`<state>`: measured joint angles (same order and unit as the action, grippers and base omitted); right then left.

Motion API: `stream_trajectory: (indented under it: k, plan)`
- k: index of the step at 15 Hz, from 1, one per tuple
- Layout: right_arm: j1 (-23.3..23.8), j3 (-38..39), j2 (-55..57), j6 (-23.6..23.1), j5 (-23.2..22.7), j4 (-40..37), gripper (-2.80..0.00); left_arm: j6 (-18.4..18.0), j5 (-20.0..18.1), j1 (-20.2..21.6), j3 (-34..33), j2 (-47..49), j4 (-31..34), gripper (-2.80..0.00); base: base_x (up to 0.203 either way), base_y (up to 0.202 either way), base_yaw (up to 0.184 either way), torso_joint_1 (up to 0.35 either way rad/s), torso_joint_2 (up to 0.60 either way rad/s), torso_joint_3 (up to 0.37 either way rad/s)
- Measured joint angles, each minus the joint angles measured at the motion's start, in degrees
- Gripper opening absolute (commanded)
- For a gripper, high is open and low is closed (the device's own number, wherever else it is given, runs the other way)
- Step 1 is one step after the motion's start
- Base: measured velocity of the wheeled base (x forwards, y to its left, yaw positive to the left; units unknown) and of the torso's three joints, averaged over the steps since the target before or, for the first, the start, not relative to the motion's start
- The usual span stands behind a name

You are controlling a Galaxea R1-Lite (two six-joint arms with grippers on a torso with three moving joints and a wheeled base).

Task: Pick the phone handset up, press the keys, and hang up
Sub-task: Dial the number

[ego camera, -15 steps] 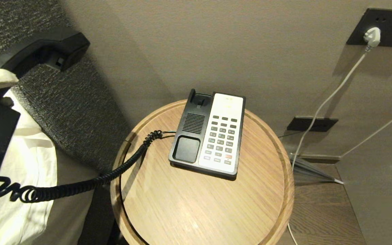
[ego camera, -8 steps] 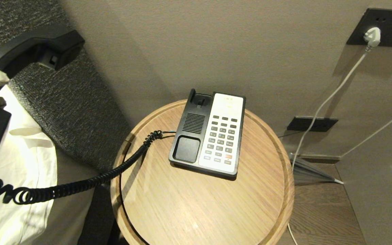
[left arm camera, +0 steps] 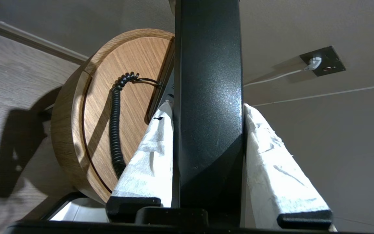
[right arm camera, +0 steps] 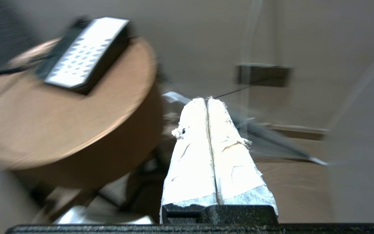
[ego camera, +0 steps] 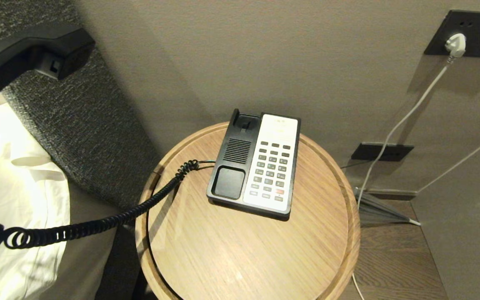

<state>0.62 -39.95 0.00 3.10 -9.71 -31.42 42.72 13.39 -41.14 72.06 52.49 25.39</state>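
Head camera is looking steeply down on the tabletop (ego camera: 240, 250); both wrist cameras are sharing it from lower down, beside it.

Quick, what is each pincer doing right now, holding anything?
Left pincer: shut on the handset, lifted off the phone base.
Right pincer: shut, holding nothing, beside the table.

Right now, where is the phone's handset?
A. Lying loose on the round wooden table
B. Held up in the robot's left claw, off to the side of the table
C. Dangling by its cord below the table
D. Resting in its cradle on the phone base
B: the left claw has its white-wrapped fingers clamped on the phone handset, up beside the round table, while the phone base sits with its cradle empty.
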Motion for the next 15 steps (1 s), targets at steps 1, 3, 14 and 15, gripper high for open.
stream_trajectory:
  k: [1, 3, 14, 15]
  plan:
    - [0.00, -2.22, 0.07, 0.39, -2.77, -1.35, -2.80, 0.00, 0.04, 0.00, 0.15, -0.05, 0.04, -2.80, 0.000, 0.000, 0.000, 0.000, 0.00, 0.000]
    - [0.00, -5.36, 0.68, 1.84, -8.77, 4.27, -2.80, -0.13, 0.04, 0.00, 0.43, -0.10, 0.01, -2.80, 0.000, 0.000, 0.000, 0.000, 0.00, 0.000]
    - [-1.28, -29.44, 55.87, 5.48, -5.83, 2.14, -2.80, -0.96, -0.29, -0.04, -0.93, 2.14, -0.63, -2.80, 0.000, 0.000, 0.000, 0.000, 0.00, 0.000]
    - [-4.06, -30.46, 61.92, 5.12, -3.46, 0.89, -2.80, -0.96, -0.29, -0.01, -1.08, 2.35, -0.71, -2.80, 0.000, 0.000, 0.000, 0.000, 0.00, 0.000]
